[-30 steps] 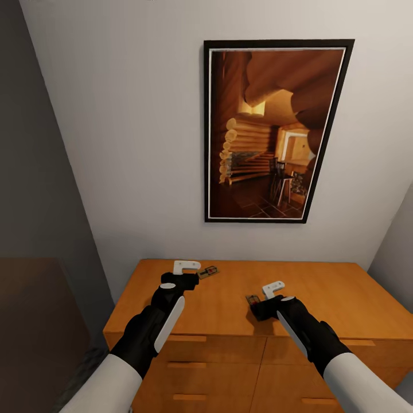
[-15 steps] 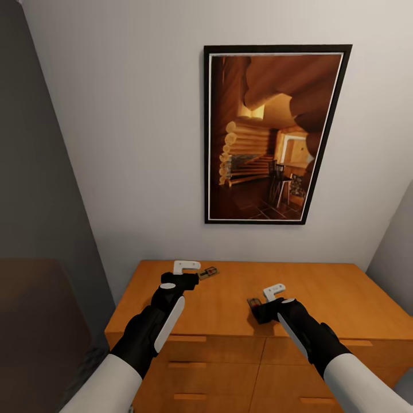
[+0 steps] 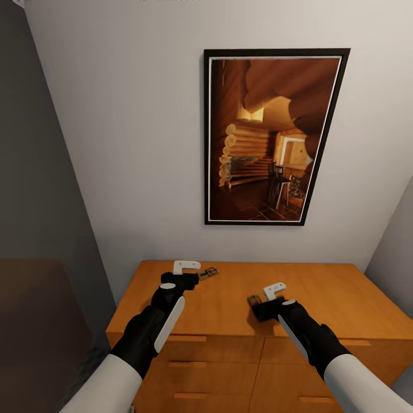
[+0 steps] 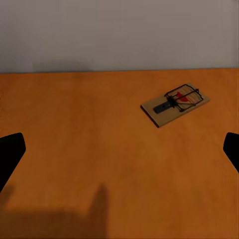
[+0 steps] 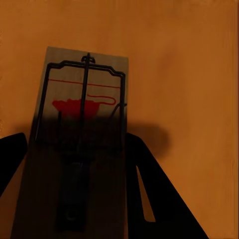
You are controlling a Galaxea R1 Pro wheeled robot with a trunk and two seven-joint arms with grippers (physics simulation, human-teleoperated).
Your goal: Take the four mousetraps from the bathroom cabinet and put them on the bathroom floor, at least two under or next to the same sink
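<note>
Two mousetraps lie on the cabinet (image 3: 338,292), an orange-brown piece with a flat top. One mousetrap (image 3: 209,272) rests near the back edge, just right of my left gripper (image 3: 191,275). In the left wrist view that mousetrap (image 4: 175,103) lies ahead and off to one side, and the left gripper (image 4: 119,154) is wide open and empty. The other mousetrap (image 3: 253,299) sits at the tip of my right gripper (image 3: 259,307). Seen from the right wrist, this mousetrap (image 5: 84,89) lies between the black fingers (image 5: 149,189), which press on both long edges.
A framed picture of a log interior (image 3: 274,136) hangs on the white wall above the cabinet. Drawer fronts with bar handles (image 3: 186,338) face me. A dark grey wall (image 3: 34,189) stands close on the left, another wall (image 3: 396,246) on the right.
The view has tilted up slightly, so the picture sits lower in frame. My right gripper has shifted a little with the mousetrap between its fingers. The left arm has stayed still.
</note>
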